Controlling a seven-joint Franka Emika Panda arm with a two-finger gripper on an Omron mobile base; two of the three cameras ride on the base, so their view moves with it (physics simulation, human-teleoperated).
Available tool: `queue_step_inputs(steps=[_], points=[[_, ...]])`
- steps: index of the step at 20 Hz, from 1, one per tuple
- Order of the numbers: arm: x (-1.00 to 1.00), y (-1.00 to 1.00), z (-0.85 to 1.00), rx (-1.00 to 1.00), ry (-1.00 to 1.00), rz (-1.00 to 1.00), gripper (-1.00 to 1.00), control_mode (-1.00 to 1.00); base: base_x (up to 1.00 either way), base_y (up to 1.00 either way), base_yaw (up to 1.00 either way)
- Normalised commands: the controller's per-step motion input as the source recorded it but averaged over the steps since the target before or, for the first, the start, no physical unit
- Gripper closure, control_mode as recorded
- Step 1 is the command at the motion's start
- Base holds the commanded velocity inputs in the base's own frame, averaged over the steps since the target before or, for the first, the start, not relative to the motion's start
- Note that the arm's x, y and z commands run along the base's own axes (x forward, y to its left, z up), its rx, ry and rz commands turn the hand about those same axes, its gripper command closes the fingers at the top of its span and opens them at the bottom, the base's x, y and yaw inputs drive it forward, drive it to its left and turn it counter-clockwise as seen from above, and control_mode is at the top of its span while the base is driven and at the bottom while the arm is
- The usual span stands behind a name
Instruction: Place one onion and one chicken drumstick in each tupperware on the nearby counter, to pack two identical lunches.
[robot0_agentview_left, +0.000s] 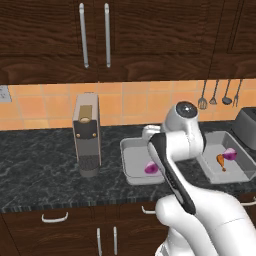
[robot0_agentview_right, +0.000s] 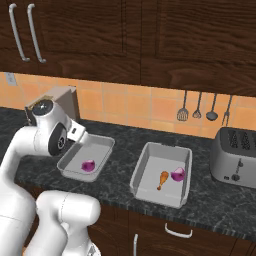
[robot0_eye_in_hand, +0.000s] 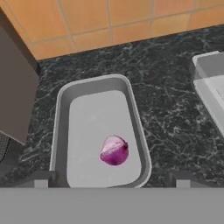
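Keep the hand as it stands: tips spread wide, pinching nothing, poised straight above the tupperware by the coffee machine. Treat the step in hand as the let-go of the onion, which lies free on that container's floor, toward the end nearest the hand and close beside one long wall.

Lift straight up, clear of the raised rim, before swinging anywhere. Avoid any sideways drift while low: a round, glossy bulb will likely roll at a nudge, and a light tray may slide on the stone worktop. Mind the coffee machine standing just beside the container on the far side from the other tray.

Count what is packed before moving on. Tupperware by the toaster: one chicken drumstick and a second onion, lying close together, so judged complete. Tupperware by the coffee machine: onion alone, so one drumstick short.

Go for the missing drumstick next. Grip it across the thick meaty end, not the thin bone, and set it down in the bare half of the tray, away from the onion.
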Motion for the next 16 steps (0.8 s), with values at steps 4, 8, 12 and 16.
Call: queue_step_inputs(steps=[4,8,12,16], points=[[-1.0,-0.01,0.81,0.01,0.16,-0.01,-1.0,-1.0,0.0,0.0,0.0],[-0.86,-0.02,0.06,0.0,0.07,-0.01,-1.0,-1.0,0.0,0.0,0.0],[0.0,0.0,0.0,0.0,0.0,0.0,-1.0,1.0,-1.0,-0.58,-0.19],[0.0,0.0,0.0,0.0,0.0,0.0,-1.0,1.0,-1.0,-0.79,-0.38]])
